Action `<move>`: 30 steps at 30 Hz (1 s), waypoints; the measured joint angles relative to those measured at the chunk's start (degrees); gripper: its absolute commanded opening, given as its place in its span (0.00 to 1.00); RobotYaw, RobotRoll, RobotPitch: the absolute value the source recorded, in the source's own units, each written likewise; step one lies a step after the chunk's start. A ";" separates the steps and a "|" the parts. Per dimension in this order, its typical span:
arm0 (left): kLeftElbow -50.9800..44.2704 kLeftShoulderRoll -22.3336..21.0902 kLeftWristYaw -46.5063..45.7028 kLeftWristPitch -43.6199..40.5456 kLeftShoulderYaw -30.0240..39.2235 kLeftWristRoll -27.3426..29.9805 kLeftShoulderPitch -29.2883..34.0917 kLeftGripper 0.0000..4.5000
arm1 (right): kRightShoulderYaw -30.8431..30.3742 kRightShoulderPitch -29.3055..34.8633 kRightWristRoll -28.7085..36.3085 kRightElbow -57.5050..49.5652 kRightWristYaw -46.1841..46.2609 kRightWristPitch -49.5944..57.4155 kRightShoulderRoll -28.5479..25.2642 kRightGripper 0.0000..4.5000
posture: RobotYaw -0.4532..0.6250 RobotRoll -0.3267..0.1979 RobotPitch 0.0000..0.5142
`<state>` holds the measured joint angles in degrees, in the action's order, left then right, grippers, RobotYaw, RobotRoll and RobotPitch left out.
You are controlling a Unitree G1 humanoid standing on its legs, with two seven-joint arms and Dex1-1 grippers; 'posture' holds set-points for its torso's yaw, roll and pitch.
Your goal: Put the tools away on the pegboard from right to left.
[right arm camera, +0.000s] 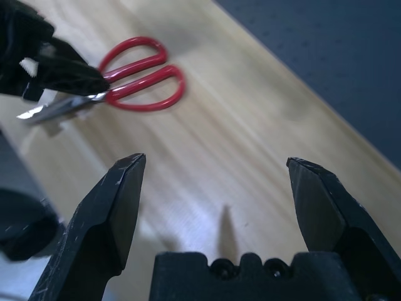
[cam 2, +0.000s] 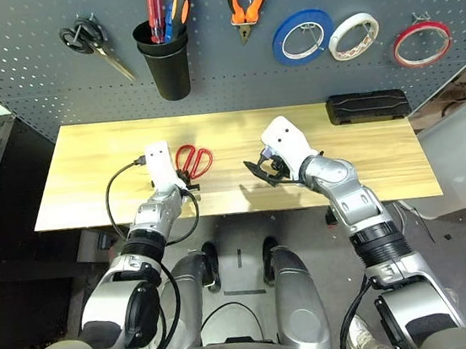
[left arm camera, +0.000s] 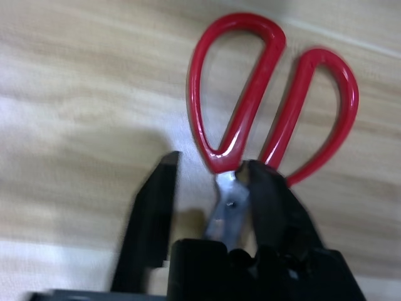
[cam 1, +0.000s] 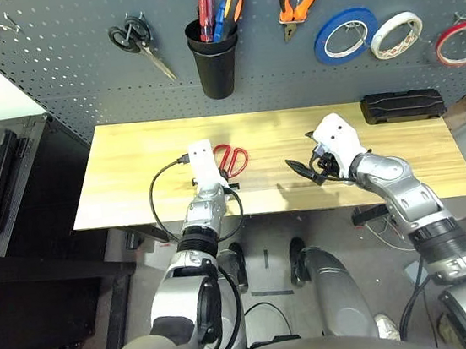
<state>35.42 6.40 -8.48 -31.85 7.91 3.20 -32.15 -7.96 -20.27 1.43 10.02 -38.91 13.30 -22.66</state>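
Cup point(cam 1: 217, 61) on pegboard point(cam 1: 75, 66): holds screwdrivers point(cam 1: 221, 6) | left gripper point(left arm camera: 210, 182): fingers apart astride red scissors point(left arm camera: 269, 100) blades on table point(cam 1: 402, 162) | right gripper point(right arm camera: 216, 169): wide open, empty

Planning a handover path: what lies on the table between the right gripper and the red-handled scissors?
Nothing: in the right wrist view, bare wood runs from the right gripper to the red-handled scissors, where the left gripper sits at the blades.

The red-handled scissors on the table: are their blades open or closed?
Closed. The red-handled scissors lie flat on the table, their two handle loops close together, with one joined metal shank below them.
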 measured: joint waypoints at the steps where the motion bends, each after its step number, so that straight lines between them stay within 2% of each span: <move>1: -1.78 0.06 -0.02 -1.96 -0.03 0.24 0.54 0.86 | -0.21 0.10 0.07 0.31 -1.00 0.00 -0.39 1.00 | 0.52 0.62 0.58; 3: -4.30 0.14 -0.02 -4.52 -0.10 0.63 1.28 0.99 | -0.37 0.53 0.09 0.85 -2.43 0.00 -0.93 1.00 | 0.53 0.62 0.58; 9: -8.12 -0.40 -0.30 -9.57 0.57 1.50 1.38 0.99 | -0.52 0.84 0.08 1.66 -5.35 -0.80 -1.32 1.00 | 0.53 0.62 0.59; 18: -6.66 -2.36 -0.63 -8.23 3.45 2.28 -1.77 0.99 | -0.89 2.97 0.08 1.50 -6.37 -2.25 -1.10 1.00 | 0.52 0.62 0.58; 23: -2.07 -3.21 -0.56 -5.46 4.19 2.45 -3.83 0.99 | -1.08 3.69 0.07 1.09 -6.36 -2.54 -1.12 1.00 | 0.52 0.62 0.57; 30: 10.08 -5.09 0.32 2.49 3.89 2.12 -8.80 0.99 | -1.26 3.91 0.02 0.25 -5.85 -2.84 -1.06 1.00 | 0.50 0.62 0.57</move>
<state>45.50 1.31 -8.16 -29.37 11.80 5.32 -40.95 -9.23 -16.36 1.45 10.27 -44.77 10.46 -23.72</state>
